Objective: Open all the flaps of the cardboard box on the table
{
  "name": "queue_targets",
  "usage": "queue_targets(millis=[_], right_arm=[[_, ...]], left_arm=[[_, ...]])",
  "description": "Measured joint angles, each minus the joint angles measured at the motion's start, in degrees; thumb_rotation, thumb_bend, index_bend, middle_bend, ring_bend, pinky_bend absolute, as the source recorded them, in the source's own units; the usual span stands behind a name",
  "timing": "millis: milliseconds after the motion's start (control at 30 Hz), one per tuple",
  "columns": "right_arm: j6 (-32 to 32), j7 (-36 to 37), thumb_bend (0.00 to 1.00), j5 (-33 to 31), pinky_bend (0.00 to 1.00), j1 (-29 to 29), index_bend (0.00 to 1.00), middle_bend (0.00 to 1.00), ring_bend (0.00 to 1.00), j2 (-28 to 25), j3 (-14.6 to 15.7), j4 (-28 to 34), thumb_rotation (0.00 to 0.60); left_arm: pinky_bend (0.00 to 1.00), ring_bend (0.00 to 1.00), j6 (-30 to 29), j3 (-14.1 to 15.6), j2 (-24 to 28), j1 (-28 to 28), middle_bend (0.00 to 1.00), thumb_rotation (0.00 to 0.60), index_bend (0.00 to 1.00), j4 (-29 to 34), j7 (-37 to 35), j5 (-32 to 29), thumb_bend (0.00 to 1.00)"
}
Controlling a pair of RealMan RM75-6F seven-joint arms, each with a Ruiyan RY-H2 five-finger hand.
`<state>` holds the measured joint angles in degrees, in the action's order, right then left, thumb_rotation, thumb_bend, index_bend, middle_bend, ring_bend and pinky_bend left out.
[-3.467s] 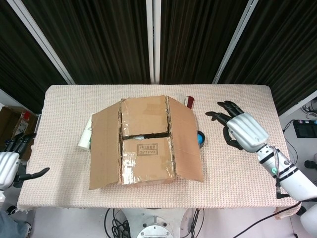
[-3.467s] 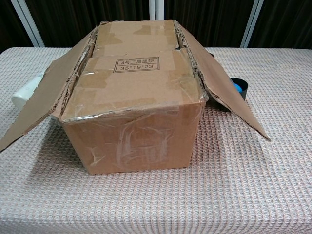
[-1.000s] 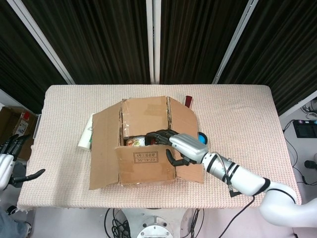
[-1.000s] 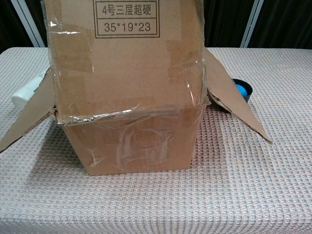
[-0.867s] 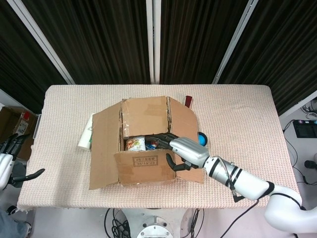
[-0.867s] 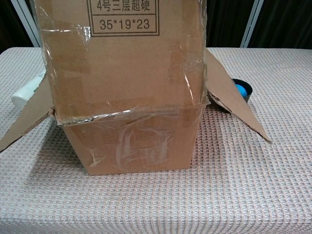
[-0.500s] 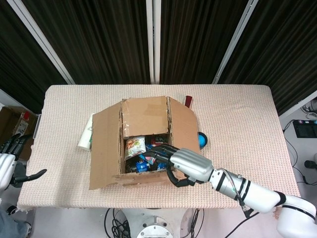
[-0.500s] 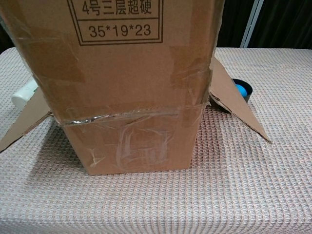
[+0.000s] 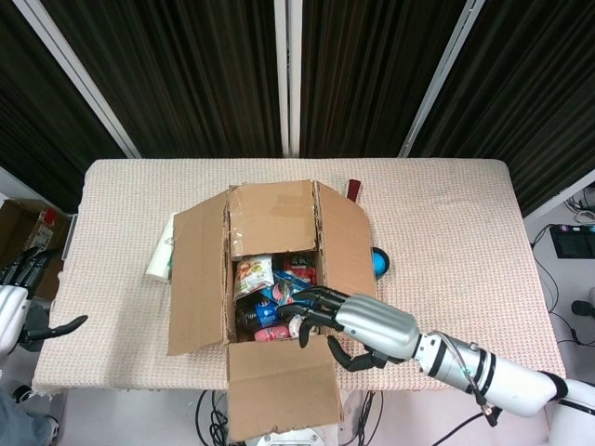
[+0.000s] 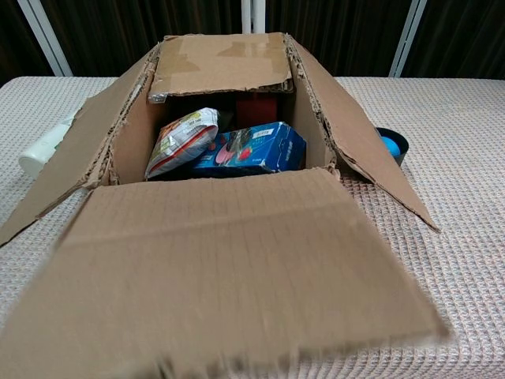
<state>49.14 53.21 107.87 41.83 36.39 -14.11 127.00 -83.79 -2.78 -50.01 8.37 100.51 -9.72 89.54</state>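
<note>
Right hand (image 9: 358, 322): silver shell, black fingers; white forearm, black cable.

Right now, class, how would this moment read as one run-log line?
near flap: folded out toward robot | far flap: still over box | side flaps: open | right hand: at box's near edge, holding nothing | left hand: idle, off table

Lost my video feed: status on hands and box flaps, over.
Right hand open at near box edge; left hand open, off table. Cardboard box: near flap folded down, far flap closed. Nothing blocking.
</note>
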Motion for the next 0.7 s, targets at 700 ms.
queue_targets(millis=[700], right_arm=[[38.7,-45.4,0.56,-19.7,0.0,-25.8,0.0,0.0,0.0,5.0,2.3,-12.8,0.6]], left_arm=[[0.17,0.06,13.8,-13.0,-14.6,23.1,0.0,0.395,0.0,7.8,11.0,-2.3,0.0]])
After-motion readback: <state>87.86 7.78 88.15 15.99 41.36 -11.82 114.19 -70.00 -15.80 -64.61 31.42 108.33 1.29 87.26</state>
